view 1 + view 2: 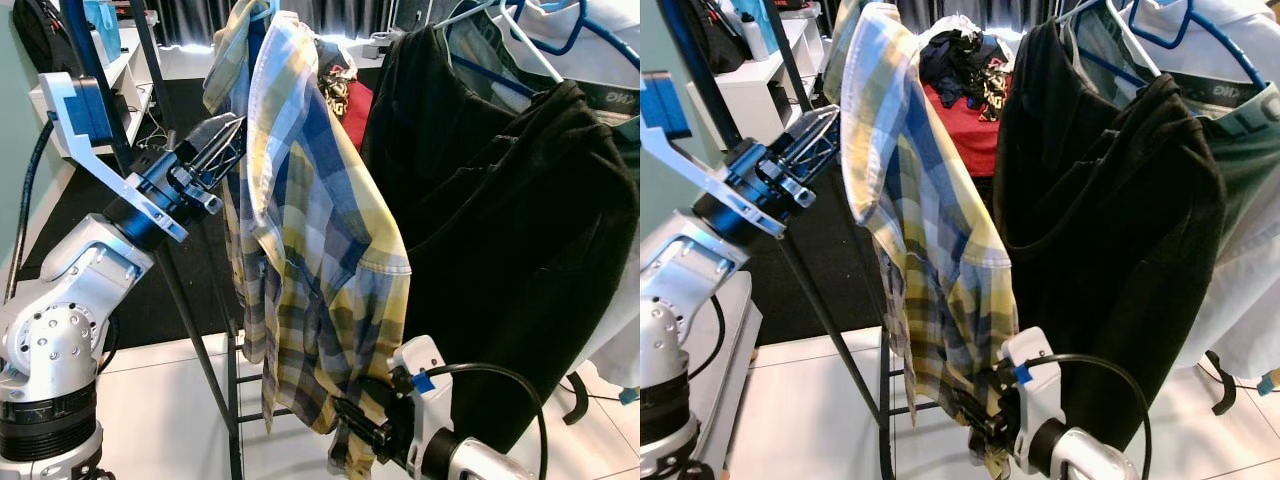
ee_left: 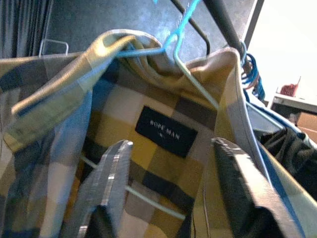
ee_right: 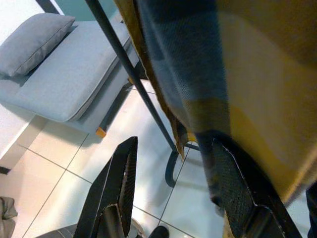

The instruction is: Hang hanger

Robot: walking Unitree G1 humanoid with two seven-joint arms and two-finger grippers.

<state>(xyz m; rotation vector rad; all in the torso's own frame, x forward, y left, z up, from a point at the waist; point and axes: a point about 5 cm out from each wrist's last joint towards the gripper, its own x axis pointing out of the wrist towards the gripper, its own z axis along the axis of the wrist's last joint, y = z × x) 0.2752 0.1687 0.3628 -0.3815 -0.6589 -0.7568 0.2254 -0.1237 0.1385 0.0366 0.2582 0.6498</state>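
Observation:
A yellow, blue and white plaid shirt (image 1: 310,230) hangs on a light blue hanger (image 2: 184,69) at the clothes rack. In the left wrist view the hanger's hook rises beside the dark rail (image 2: 223,25), and the collar label faces the camera. My left gripper (image 1: 228,135) is raised at the shirt's collar, open, with its fingers (image 2: 111,173) just short of the cloth. Down at the shirt's hem my right gripper (image 1: 350,415) is open too, and the cloth edge lies against one finger (image 3: 233,183).
Black garments (image 1: 500,230) on white and blue hangers (image 1: 560,40) crowd the rail to the right of the shirt. A slanted black rack leg (image 1: 190,320) runs down to the white tiled floor. A grey cushioned bench (image 3: 64,74) stands to the left, and a white shelf (image 1: 120,70) behind.

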